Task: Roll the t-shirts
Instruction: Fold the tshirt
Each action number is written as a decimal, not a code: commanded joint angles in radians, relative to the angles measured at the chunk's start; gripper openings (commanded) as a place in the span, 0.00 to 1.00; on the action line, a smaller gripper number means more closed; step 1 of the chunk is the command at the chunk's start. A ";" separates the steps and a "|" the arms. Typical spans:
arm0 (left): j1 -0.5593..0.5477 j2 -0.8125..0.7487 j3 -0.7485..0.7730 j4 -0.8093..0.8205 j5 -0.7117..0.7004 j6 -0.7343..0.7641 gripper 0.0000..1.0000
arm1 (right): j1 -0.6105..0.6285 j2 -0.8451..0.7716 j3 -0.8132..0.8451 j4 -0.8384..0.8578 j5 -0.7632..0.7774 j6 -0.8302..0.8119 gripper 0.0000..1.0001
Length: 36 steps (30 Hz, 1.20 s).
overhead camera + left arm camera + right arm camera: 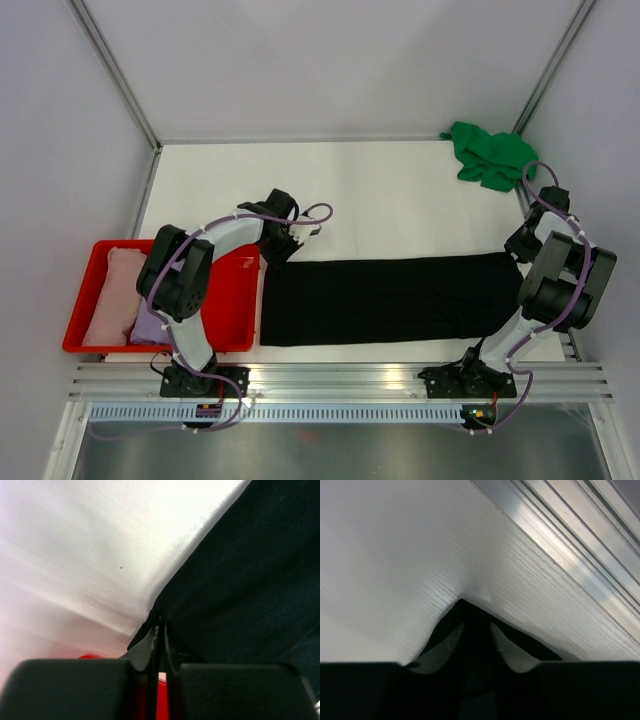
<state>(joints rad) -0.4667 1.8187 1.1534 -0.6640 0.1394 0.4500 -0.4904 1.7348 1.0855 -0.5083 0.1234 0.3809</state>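
Note:
The large black t-shirt lies flat as a long folded strip across the near half of the table. At its far left corner my left gripper is shut on the cloth's edge; in the left wrist view the jaws meet on the black t-shirt's corner. My right gripper is at the far right corner; in the right wrist view a peak of the black t-shirt lies beneath the gripper's slightly parted pale fingers. A green t-shirt lies crumpled at the back right. Pink and lavender t-shirts lie in the tray.
The red tray stands at the left, right beside the black shirt's left end. Aluminium rails run along the near edge, and a rail also borders the table's right side. White walls enclose the back and sides.

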 commanded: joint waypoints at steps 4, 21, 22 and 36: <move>0.011 -0.016 0.037 -0.080 0.011 -0.010 0.23 | -0.007 -0.122 0.042 -0.065 0.056 0.058 0.44; 0.007 -0.027 0.150 -0.132 0.062 -0.016 0.32 | 0.070 -0.244 -0.260 -0.041 0.028 0.181 0.00; 0.007 -0.027 0.152 -0.132 0.062 -0.014 0.32 | 0.097 -0.216 -0.231 -0.036 0.039 0.177 0.00; 0.007 -0.087 0.126 -0.177 0.034 -0.028 0.32 | 0.395 0.217 0.253 -0.076 0.059 0.199 0.00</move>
<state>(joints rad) -0.4595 1.7908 1.2697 -0.8200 0.1673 0.4492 -0.1360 1.8545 1.2072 -0.5964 0.2150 0.5491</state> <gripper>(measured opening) 0.319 0.004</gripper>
